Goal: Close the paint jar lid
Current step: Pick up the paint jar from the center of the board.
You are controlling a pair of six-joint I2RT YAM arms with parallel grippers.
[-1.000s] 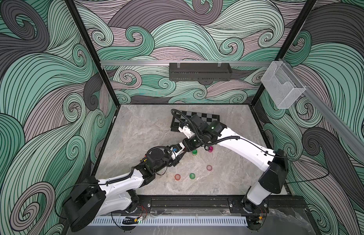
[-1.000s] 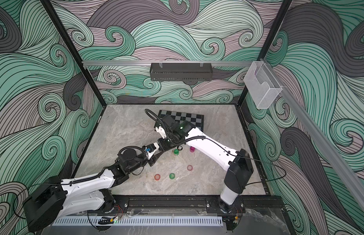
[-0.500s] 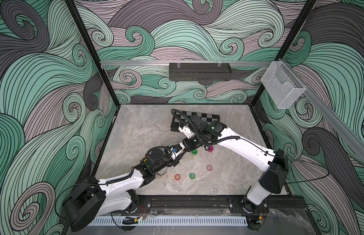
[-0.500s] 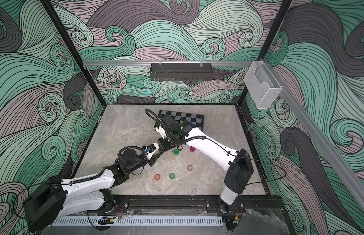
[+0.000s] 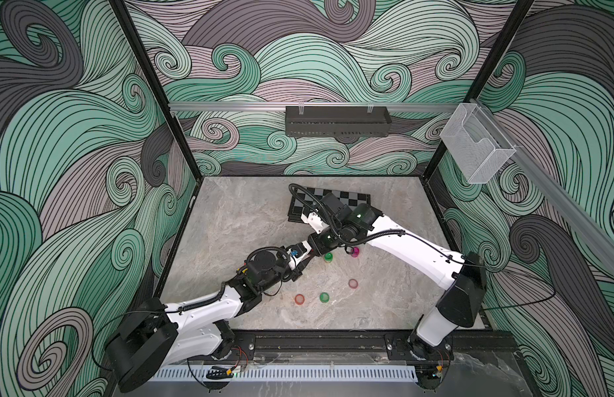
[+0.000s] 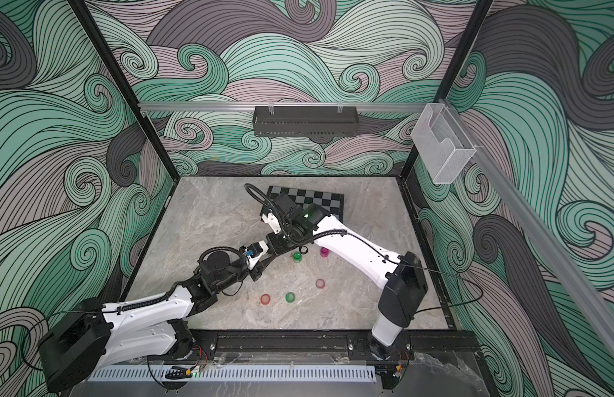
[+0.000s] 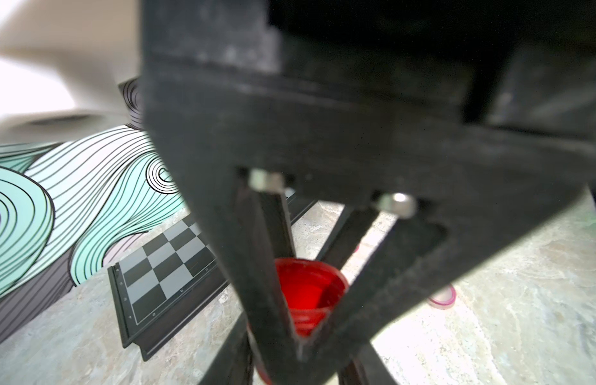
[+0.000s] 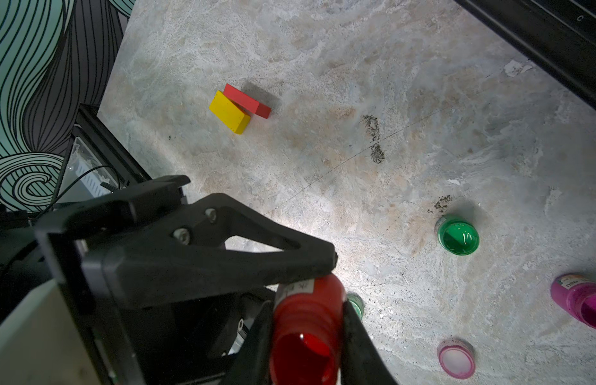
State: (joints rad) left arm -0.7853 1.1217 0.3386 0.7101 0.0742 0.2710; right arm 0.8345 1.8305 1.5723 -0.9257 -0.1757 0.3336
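We find the red jar (image 8: 305, 320) near the middle of the table (image 5: 230, 223), clamped between the right gripper's (image 8: 306, 303) fingers with its open mouth facing that wrist. The left gripper (image 8: 325, 265), jaws partly open, touches its labelled end; we cannot tell whether it pinches. The red lid (image 5: 299, 299) lies at 6 o'clock from the jar. Nothing has shifted since a second ago. The left arm reaches in from 7 o'clock and the right from 4 o'clock.

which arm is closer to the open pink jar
Right. The right arm runs right alongside the pink jar; the left gripper ends at the red jar, beyond the green jar.
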